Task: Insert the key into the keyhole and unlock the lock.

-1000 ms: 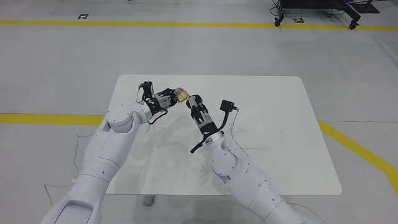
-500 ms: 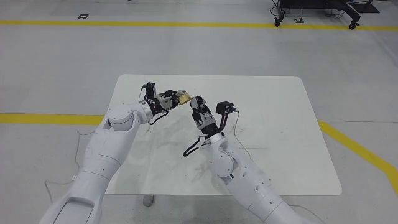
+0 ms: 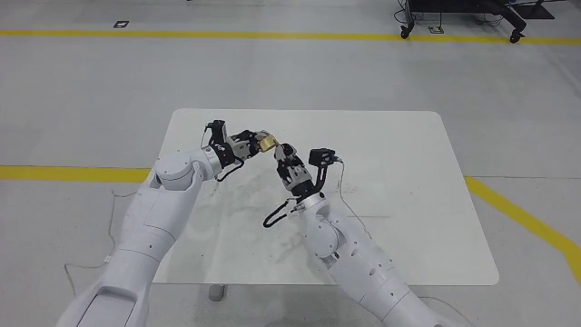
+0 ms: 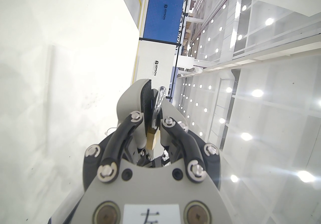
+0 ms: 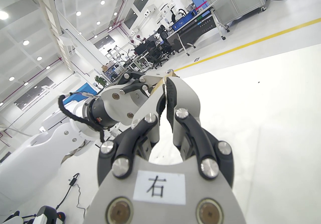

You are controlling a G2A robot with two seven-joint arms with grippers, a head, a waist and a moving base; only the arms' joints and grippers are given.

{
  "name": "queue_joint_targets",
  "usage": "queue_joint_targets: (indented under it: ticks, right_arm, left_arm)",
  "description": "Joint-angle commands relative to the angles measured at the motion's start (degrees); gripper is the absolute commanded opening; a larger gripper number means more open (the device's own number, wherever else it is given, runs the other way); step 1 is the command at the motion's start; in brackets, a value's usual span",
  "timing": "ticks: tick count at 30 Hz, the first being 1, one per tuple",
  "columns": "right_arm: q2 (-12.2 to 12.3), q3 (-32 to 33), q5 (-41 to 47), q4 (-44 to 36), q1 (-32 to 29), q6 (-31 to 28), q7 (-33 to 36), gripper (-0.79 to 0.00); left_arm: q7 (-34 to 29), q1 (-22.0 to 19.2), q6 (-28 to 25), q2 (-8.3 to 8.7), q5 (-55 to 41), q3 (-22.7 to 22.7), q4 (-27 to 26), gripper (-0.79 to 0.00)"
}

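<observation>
Two steps seem left: left claw point(image 4: 153, 99) clamps the brass padlock point(image 4: 153, 139); right claw point(image 5: 165, 87), at its four o'clock, pinches the silver key point(image 5: 163, 84).

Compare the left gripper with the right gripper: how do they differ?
The left gripper clamps a brass lock; the right gripper pinches a thin sliver, likely the key. The left gripper's fingers are parted by the lock; the right gripper's nearly touch. Both are shut, tips close together.

A white one-character label point(image 4: 151, 215) marks the left pincer point(image 4: 154, 99), another the right pincer point(image 5: 165, 89); a blue panel point(image 4: 163, 15) bears print.
</observation>
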Motion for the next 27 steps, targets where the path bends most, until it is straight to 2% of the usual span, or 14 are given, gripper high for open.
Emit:
queue_joint_targets:
  ticks: [1, 8, 10, 12, 14, 19, 27]
  right_arm:
    - [0.00, 0.15, 0.09, -0.15, -0.18, -0.44, 0.69, -0.785]
    - [0.10, 1.37, 3.90, -1.27, -1.44, -4.11, 5.05, -0.785]
    - [0.10, 2.28, 9.21, -1.80, -1.97, -7.50, 7.72, -0.785]
    - [0.25, 4.21, 18.22, -2.42, -2.67, -12.21, 12.53, -0.785]
    - [0.57, 5.98, 24.00, -2.69, -3.10, -14.40, 17.09, -0.785]
    - [0.99, 7.39, 27.88, -4.24, -4.21, -14.21, 22.05, -0.785]
    - [0.61, 6.22, 30.13, -4.72, -4.00, -10.94, 24.15, -0.785]
  left_arm:
    - [0.10, -0.03, 0.07, 0.00, 0.10, 0.01, 0.02, -0.785]
    - [0.43, -0.05, -0.14, -0.03, 0.33, 0.04, 0.04, -0.785]
    - [0.69, -0.04, -0.57, -0.03, 0.50, 0.00, -0.02, -0.785]
    - [1.02, 0.09, -1.32, -0.01, 0.66, -0.14, -0.23, -0.785]
    - [1.33, 0.25, -1.64, 0.04, 0.85, -0.30, -0.43, -0.785]
    - [2.23, 0.64, -2.36, 0.12, 1.90, -0.38, -1.29, -0.785]
    - [3.71, 1.20, -2.53, 0.23, 4.03, -0.21, -2.75, -0.785]
